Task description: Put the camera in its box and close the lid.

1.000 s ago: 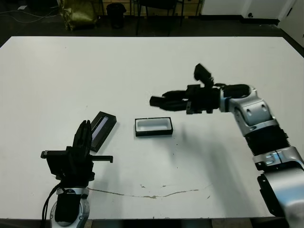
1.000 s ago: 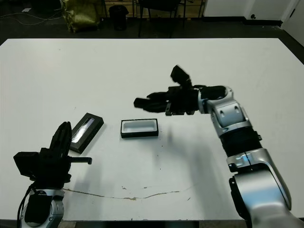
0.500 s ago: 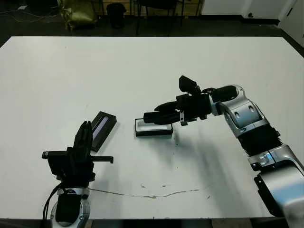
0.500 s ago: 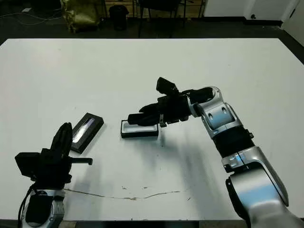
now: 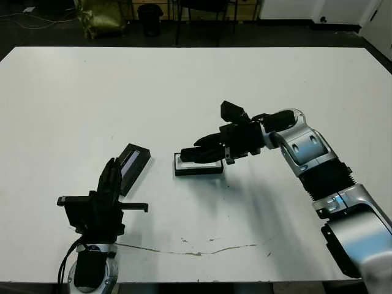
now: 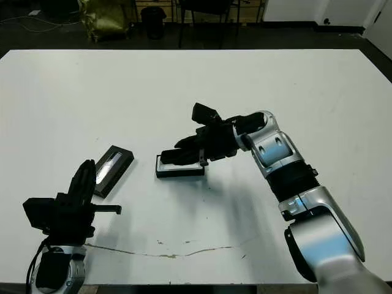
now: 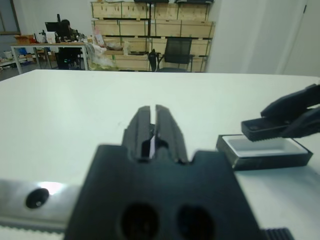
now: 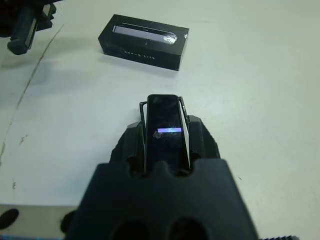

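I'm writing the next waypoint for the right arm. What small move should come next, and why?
Probably a short descent: the right gripper holds the camera just above the open box, roughly along its length, not yet inside. The lid lies apart, beside the left gripper.

Muted, even overhead light fills the head views, and the white table (image 5: 184, 86) looks slightly greyish in the middle of the frame. Soft grey shadows fall under the right arm (image 5: 306, 153), toward the lower centre. Beyond the table's far edge, along the top, the room is dim. In the wrist views the near black gripper bodies at the bottom are blurred. A thin glare stripe crosses the camera (image 8: 166, 131).
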